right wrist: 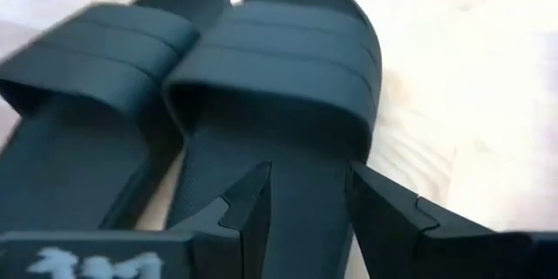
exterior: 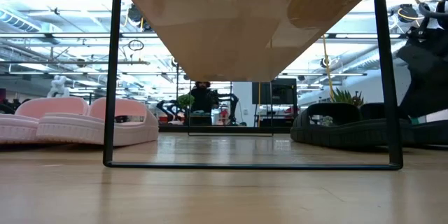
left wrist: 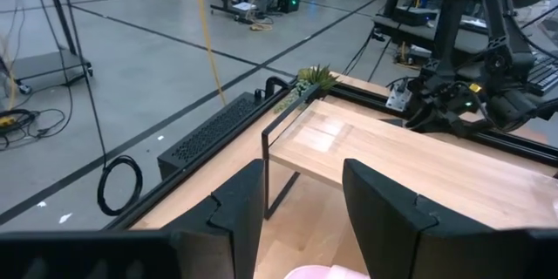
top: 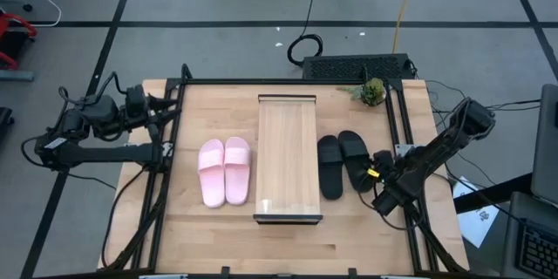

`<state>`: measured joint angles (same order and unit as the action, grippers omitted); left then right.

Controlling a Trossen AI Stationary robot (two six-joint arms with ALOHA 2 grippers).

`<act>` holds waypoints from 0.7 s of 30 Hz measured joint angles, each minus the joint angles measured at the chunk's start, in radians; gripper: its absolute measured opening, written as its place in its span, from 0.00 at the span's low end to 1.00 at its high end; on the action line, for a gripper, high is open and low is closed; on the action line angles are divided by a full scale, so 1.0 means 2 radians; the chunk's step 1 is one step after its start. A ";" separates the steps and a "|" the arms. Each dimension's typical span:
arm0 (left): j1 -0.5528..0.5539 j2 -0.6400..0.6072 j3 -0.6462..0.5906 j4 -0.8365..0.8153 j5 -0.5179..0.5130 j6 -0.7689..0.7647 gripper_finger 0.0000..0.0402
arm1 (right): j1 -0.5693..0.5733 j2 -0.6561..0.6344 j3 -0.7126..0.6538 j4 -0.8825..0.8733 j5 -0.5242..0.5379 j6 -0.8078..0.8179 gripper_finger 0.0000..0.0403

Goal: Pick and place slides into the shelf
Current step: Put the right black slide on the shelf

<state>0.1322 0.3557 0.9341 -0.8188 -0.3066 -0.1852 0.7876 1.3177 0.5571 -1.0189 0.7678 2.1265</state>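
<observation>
A: Risk sits with the right gripper: its fingers are spread, hovering over the heel of the outer black slide, which lies right of the shelf, touching its twin.

B: So a skewed pinch could drag both?

A: Likely, or the sole could clip the shelf's dark frame. Both pink slides lie left of the shelf.

B: And the left gripper?

A: Spread, empty, waiting farther left of the shelf.

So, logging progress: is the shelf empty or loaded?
Empty: the shelf top is bare; pink slides and black slides lie on the table beside it.
</observation>
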 joint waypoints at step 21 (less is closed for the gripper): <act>0.000 0.000 0.000 0.000 -0.018 0.004 0.39 | -0.001 -0.027 0.000 -0.029 0.045 -0.006 0.33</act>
<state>0.1323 0.3557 0.9343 -0.8188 -0.3428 -0.1776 0.7864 1.2644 0.5571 -1.0779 0.8585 2.1140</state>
